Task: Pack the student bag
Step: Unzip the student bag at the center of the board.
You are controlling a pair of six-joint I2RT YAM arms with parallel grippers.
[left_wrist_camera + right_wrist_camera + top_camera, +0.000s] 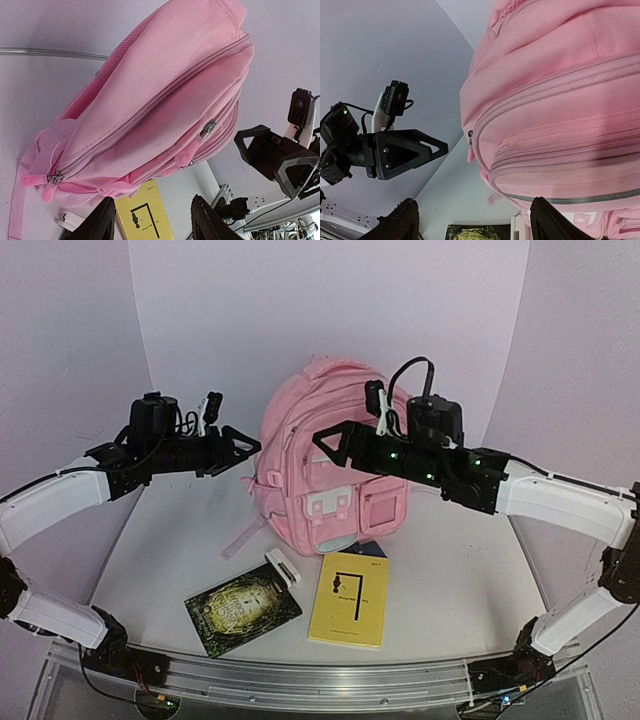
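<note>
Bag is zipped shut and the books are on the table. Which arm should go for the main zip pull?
Left, probably. The left gripper, jaws open, sits beside the side of the backpack where the zip pull hangs. The right gripper hovers across the backpack's front, farther from that pull.

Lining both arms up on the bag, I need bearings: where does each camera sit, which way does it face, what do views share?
Top external: above and behind the bases, looking down on the upright student bag; both arms, left gripper and right gripper show.
Left wrist: on the left arm, facing the bag's side; own fingers at bottom.
Right wrist: on the right arm, facing the bag's upper front; own fingers at bottom.
Shared: all see the bag; each wrist view catches the other gripper.
</note>
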